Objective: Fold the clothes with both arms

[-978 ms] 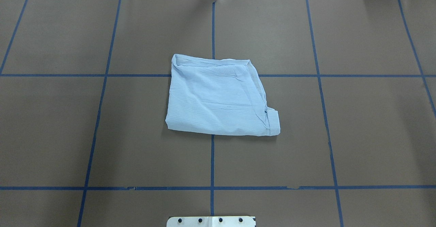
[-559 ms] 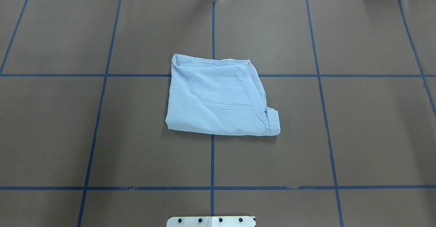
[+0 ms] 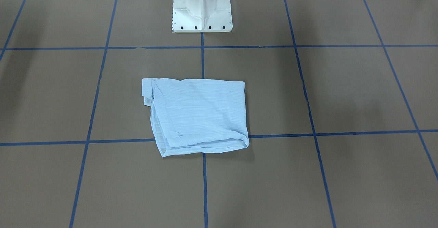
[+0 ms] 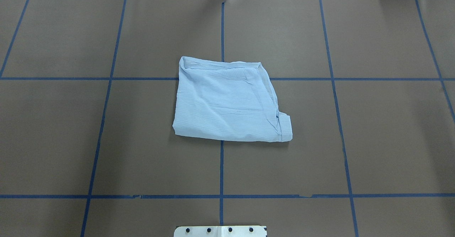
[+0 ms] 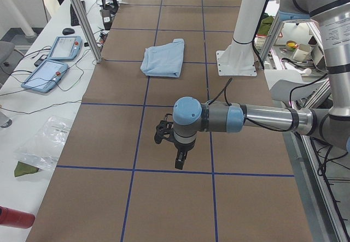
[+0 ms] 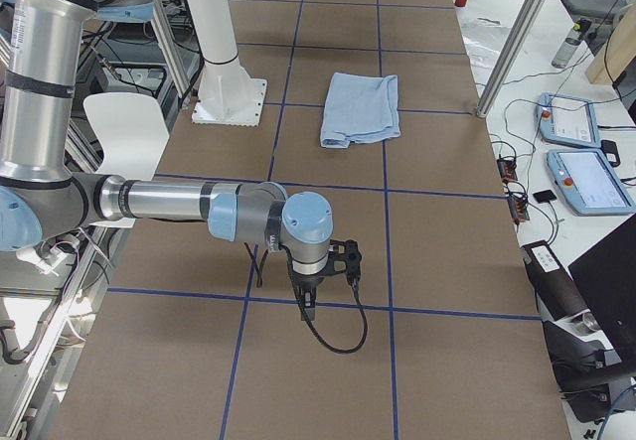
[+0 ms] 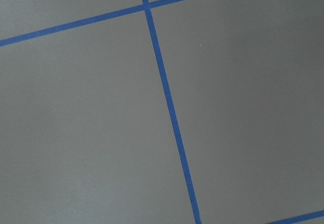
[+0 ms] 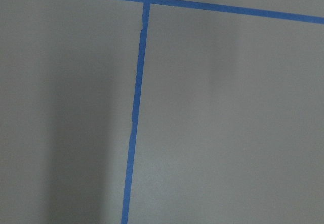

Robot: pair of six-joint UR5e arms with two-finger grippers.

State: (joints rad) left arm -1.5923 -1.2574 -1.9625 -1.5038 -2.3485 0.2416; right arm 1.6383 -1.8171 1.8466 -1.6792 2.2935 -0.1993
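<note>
You've got the shirt folded flat mid-counter, long axis left-right; left fingers and right fingers hang well apart from it, can't tell if apart or together.

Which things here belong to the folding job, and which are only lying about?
For the job:
- shirt, already folded on the table
- left arm
- right arm

Lying about:
- tablet
- second tablet
- plastic bag
- mouse
- white base
</note>
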